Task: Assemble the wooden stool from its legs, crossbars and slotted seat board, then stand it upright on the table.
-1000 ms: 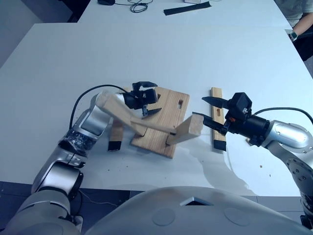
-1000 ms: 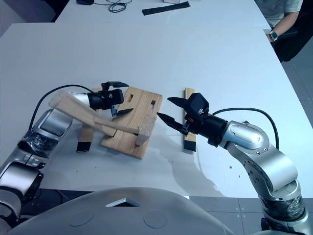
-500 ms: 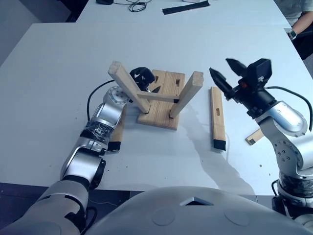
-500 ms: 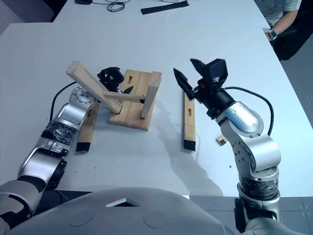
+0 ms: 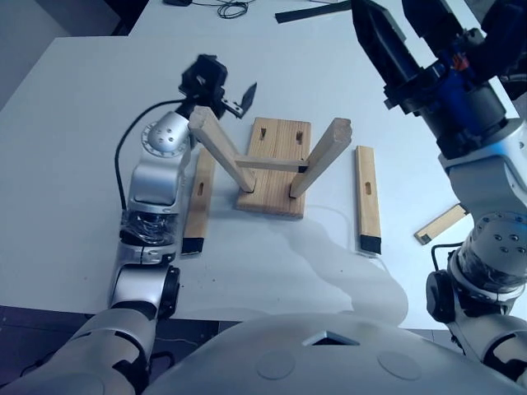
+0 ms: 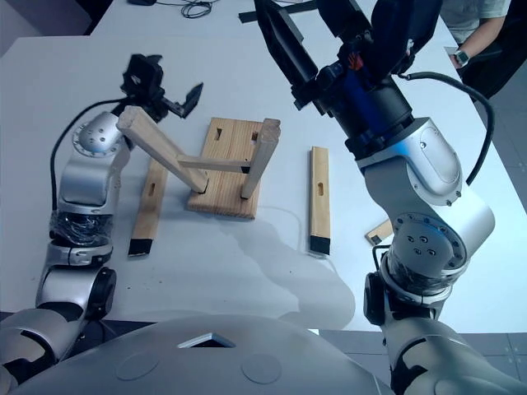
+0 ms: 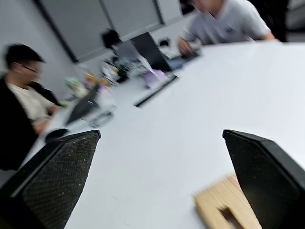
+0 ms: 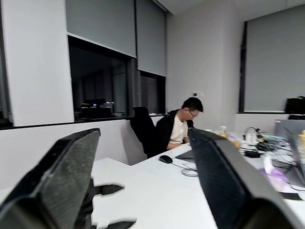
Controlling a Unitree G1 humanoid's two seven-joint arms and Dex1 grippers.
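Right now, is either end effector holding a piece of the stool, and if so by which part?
Nothing is held. The left end effector and the right end effector are both open with nothing between their fingers; the partly built stool rests ungripped.

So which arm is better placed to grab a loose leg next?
Probably left: the left pincer, open, hangs near the loose leg on its side, while the right pincer is raised high above the table.
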